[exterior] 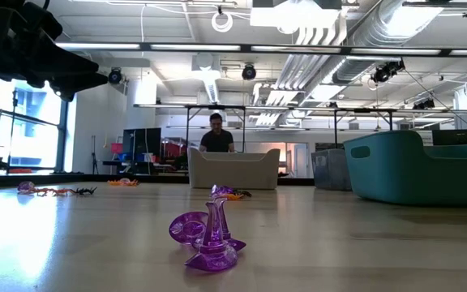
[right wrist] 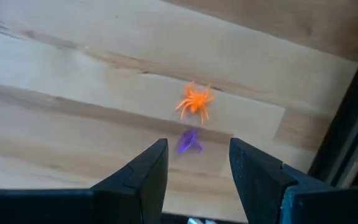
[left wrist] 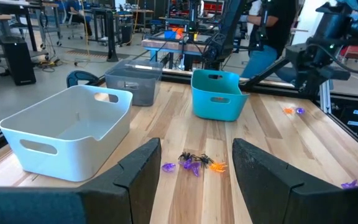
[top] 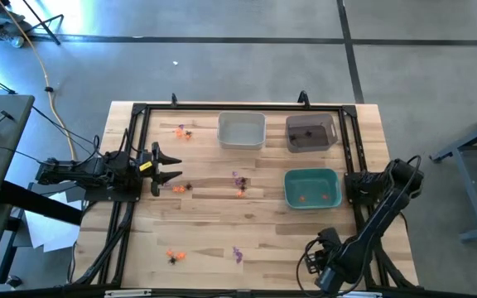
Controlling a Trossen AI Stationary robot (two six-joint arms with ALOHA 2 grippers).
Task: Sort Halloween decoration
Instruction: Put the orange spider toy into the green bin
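Note:
Tiny orange, purple and black Halloween trinkets lie scattered on the wooden table: a cluster (top: 182,131) at the far left, one (top: 176,188) by my left gripper, a group (left wrist: 194,163) in the middle, and a purple one (exterior: 209,239) near the front edge. My left gripper (top: 168,170) waits open and level at the table's left side. My right gripper (right wrist: 194,152) is at the near right (top: 315,263). It points down and stands open above a purple trinket (right wrist: 188,140) and an orange spider (right wrist: 195,101), touching neither.
Three bins stand toward the far right: a white one (top: 241,130), a dark one (top: 311,132) holding a black trinket, and a teal one (top: 311,188) holding orange trinkets. A black frame (top: 350,141) borders the table. A person (exterior: 217,134) sits beyond it.

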